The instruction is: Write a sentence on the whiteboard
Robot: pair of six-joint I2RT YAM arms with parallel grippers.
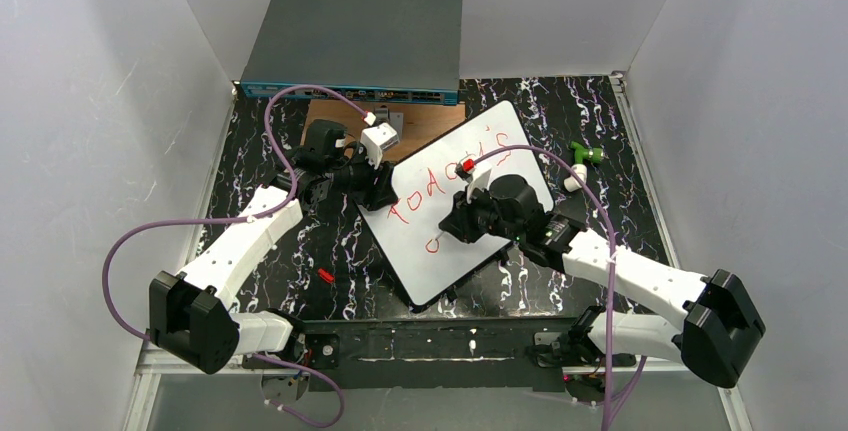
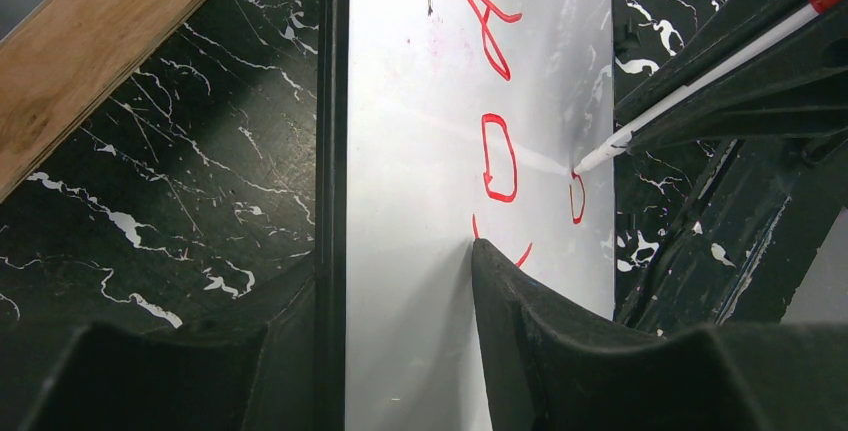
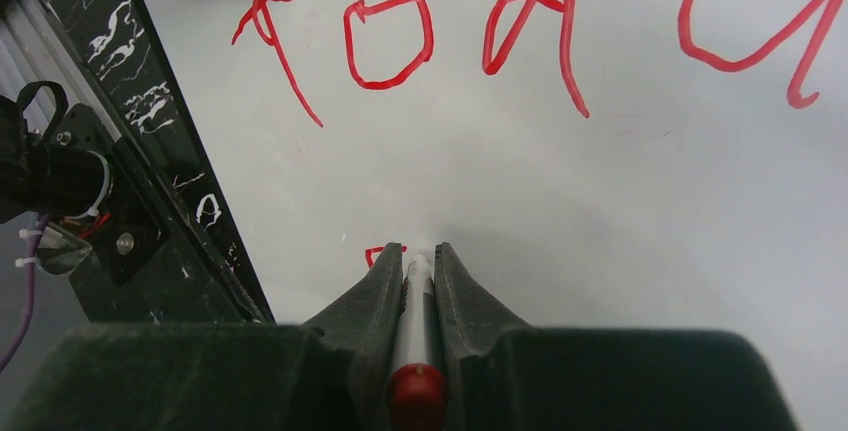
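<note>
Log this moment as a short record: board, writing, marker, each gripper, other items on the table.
whiteboard: lying at an angle to the table edges
writing: red letters, first line begins "TODA"; a small stroke below it
marker: white body, red end, tip at the board surface
right gripper: shut on the marker
left gripper: open, at the board's end nearest the left arm, one finger over the board
other: grey switch box, wooden plate, green-and-white piece

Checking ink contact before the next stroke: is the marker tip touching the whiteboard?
Touching. Left wrist view: the marker tip meets the whiteboard at the end of a red stroke, no gap.
</note>
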